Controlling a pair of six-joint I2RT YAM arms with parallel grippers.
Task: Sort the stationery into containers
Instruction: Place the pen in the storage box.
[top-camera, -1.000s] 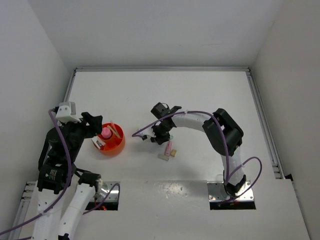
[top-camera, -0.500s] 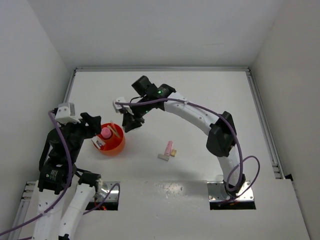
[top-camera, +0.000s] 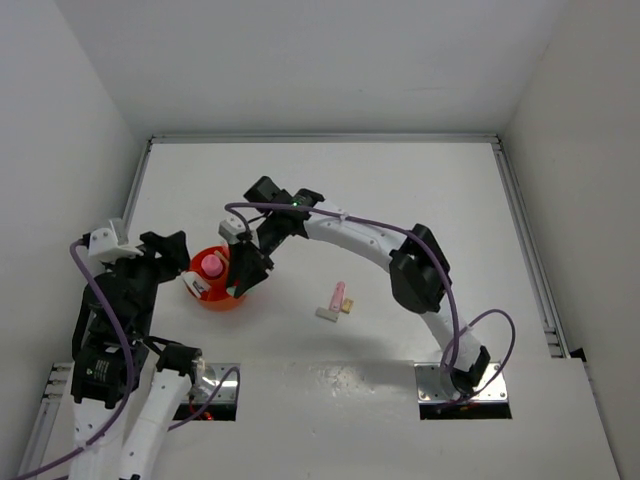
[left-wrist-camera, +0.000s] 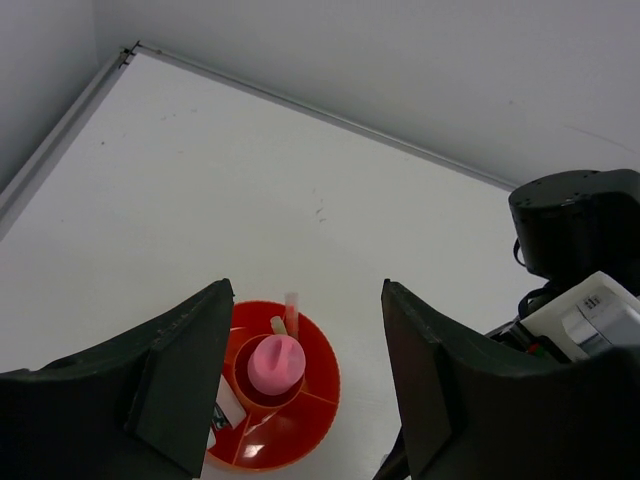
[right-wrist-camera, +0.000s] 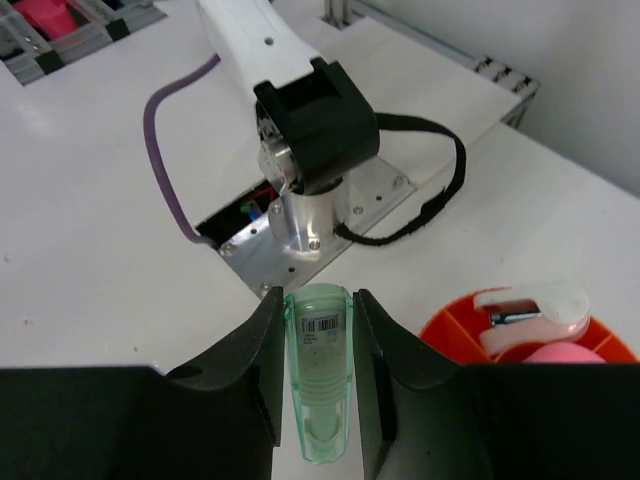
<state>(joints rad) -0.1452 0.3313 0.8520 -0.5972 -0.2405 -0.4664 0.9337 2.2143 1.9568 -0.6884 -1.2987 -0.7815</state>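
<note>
A mint-green plastic marker (right-wrist-camera: 320, 390) is clamped between the two fingers of the right gripper (right-wrist-camera: 317, 300), gripped across its barrel so that its length runs along the fingers and it can be let go end-first. The right arm is stretched across the white desk (top-camera: 400, 190), and its gripper (top-camera: 245, 268) is held at the right-hand rim of the round orange plastic bowl with inner dividers (top-camera: 225, 300). In the right wrist view the bowl (right-wrist-camera: 450, 325) lies just beside the marker rather than beneath it, so the marker is judged to be short of the compartment meant for it. A small shift toward the bowl is probably needed before release.

The pink-capped tube (top-camera: 211, 266) is set upright in the middle well of the bowl (left-wrist-camera: 325, 380), and thin pens (left-wrist-camera: 291, 312) are leaned in a divided section behind the tube (left-wrist-camera: 276, 363), so like items appear to be grouped by compartment.

The left gripper (left-wrist-camera: 306, 290) is held wide open and empty beside the bowl, on its left. It touches nothing, and the space above the bowl is left to the right arm.

A pink marker (top-camera: 337, 294), a white eraser (top-camera: 326, 313) and a yellow eraser (top-camera: 347, 306) lie together on the desk, well apart from the bowl, not yet sorted.
</note>
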